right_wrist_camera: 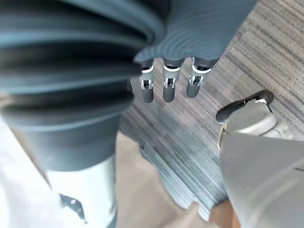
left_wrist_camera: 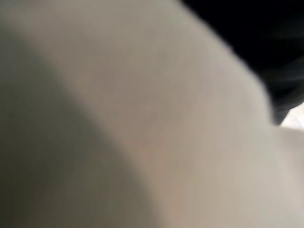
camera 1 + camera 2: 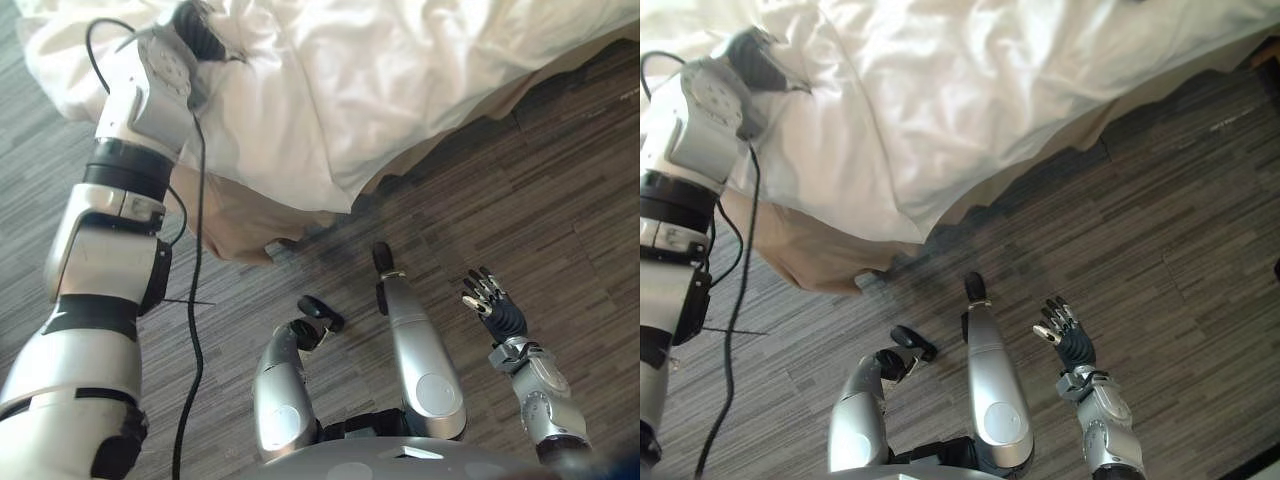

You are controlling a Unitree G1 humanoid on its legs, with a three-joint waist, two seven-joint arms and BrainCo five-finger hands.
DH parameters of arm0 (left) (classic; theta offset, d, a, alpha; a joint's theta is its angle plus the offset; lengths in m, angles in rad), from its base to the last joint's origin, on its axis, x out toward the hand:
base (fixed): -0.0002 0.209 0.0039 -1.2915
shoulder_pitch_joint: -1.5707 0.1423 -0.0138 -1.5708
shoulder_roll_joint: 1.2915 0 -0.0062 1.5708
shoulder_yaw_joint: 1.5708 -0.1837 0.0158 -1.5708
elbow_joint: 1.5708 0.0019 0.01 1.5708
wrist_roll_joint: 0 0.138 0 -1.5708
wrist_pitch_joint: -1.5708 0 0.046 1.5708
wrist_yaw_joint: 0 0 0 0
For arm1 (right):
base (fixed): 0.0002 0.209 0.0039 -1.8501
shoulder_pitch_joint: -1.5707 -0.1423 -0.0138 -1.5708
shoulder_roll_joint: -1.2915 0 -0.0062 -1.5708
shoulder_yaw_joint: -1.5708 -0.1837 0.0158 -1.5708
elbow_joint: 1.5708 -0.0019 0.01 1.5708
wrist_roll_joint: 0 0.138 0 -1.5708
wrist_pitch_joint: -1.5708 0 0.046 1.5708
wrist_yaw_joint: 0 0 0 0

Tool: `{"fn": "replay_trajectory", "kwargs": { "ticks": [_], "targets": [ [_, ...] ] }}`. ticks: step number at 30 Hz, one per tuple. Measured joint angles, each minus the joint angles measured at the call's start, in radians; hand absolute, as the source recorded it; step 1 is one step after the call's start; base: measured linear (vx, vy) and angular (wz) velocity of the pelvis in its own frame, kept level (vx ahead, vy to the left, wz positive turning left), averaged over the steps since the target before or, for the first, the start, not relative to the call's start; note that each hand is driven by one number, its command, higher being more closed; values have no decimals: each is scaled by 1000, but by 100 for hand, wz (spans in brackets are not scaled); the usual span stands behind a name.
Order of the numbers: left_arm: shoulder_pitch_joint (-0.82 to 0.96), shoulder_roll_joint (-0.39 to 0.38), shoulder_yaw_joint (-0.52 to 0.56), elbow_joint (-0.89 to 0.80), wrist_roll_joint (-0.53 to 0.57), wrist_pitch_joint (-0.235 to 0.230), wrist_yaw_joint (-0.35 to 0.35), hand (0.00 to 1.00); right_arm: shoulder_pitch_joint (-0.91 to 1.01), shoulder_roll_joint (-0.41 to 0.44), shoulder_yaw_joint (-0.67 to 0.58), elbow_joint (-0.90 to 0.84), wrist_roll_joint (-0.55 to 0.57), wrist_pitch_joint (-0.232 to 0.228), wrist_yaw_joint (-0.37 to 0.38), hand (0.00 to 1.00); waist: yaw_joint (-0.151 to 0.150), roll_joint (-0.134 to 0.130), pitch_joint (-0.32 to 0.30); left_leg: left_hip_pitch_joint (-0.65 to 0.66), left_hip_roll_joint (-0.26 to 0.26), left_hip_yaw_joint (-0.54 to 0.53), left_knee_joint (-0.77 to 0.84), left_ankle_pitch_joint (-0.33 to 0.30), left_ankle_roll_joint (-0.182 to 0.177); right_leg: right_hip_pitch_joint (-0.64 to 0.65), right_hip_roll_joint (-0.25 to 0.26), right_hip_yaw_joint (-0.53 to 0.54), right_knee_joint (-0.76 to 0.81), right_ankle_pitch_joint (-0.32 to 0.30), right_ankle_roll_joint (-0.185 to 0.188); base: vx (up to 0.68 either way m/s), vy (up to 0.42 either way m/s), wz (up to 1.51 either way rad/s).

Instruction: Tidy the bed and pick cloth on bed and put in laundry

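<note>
A crumpled white duvet [image 3: 380,90] covers the bed across the top of the eye views and hangs over its edge. My left arm reaches up to it at the far left; the left hand [image 3: 205,35] lies at the duvet's edge with its fingers hidden in the folds. Pale cloth [image 2: 142,118] presses close against the left wrist camera. My right hand [image 3: 490,300] hangs over the floor at the lower right, well away from the bed, open and holding nothing. Its fingers [image 1: 164,88] point down at the floor in the right wrist view.
A beige bed skirt [image 3: 240,220] hangs below the duvet down to the floor. Grey striped flooring [image 3: 560,200] spreads out to the right of the bed.
</note>
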Motion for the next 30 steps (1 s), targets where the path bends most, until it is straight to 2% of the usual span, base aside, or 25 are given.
{"fn": "replay_trajectory", "kwargs": {
  "ticks": [3,4,6,7,10,11,13,16,18,19,21,22,24,27,30],
  "targets": [
    [183,-1,-16,-132,-135,-60,-37,100,48,3,-12,34,-3,0,-16,0,33,28,-41,65,-32,-31,-72,24,-4,90,-25,-52,-38,-10,0,45,3,52],
    [343,0,-3,-224,-202,-80,-67,100,82,19,-44,75,-11,2,-30,0,61,47,-113,86,-60,-45,-131,49,-10,116,-42,-79,-57,-19,5,161,-19,59],
    [532,-1,57,-311,-255,-96,-92,100,112,44,-77,117,-26,2,-47,0,85,61,-171,131,-88,-63,-199,83,-15,158,-57,-107,-79,-24,7,173,-18,59],
    [718,-11,141,-369,-290,-100,-110,100,138,64,-97,169,-39,1,-60,0,96,69,-222,181,-114,-86,-269,121,-25,210,-65,-136,-107,-29,8,194,-24,59],
    [942,-42,256,-390,-313,-101,-109,100,160,84,-122,276,-76,0,-91,0,130,85,-293,241,-136,-139,-359,162,-39,303,-63,-194,-181,-27,11,168,-31,54],
    [1026,-71,308,-390,-328,-106,-104,0,161,91,-138,329,-92,0,-104,0,143,89,-322,259,-142,-165,-387,181,-44,343,-61,-217,-225,-22,19,132,-31,66],
    [1140,-128,359,-389,-326,-126,-99,0,161,101,-163,379,-109,0,-119,0,151,93,-357,270,-145,-198,-409,191,-46,393,-50,-240,-287,-10,30,117,-23,42],
    [1249,-271,383,-314,-339,-137,-59,0,161,103,-189,453,-137,3,-126,0,180,86,-396,296,-147,-218,-429,192,-47,459,-24,-255,-373,21,32,65,-12,6],
    [1276,-382,417,-168,-349,-130,14,0,158,110,-200,500,-149,14,-124,0,193,66,-430,304,-144,-229,-431,193,-47,497,-10,-262,-436,48,30,17,-6,0],
    [1279,-408,433,-115,-348,-123,36,0,157,113,-202,511,-149,17,-123,0,193,61,-434,310,-144,-232,-435,195,-47,508,-6,-263,-450,55,30,17,-28,-3],
    [1306,-496,523,78,-346,-97,147,0,156,126,-221,552,-148,38,-117,0,189,40,-444,335,-143,-249,-463,202,-51,542,8,-267,-497,75,28,-15,-31,0],
    [1313,-512,553,116,-345,-86,177,0,156,132,-235,561,-148,44,-117,0,190,35,-444,335,-143,-250,-463,203,-50,548,9,-271,-506,79,27,-37,-33,9],
    [1349,-550,695,248,-337,-45,277,0,152,148,-277,587,-142,64,-120,0,198,24,-444,345,-143,-250,-470,209,-49,568,14,-276,-532,95,24,-62,-36,4],
    [1411,-555,862,349,-273,-14,287,0,143,153,-339,604,-93,74,-164,0,201,26,-446,383,-144,-249,-502,210,-51,601,24,-274,-572,115,24,-79,-20,-3],
    [1468,-561,944,372,-270,-24,283,0,110,152,-409,597,-9,73,-244,0,210,21,-450,400,-141,-246,-527,213,-53,609,28,-264,-591,125,25,-128,-26,-9]
  ]
}}
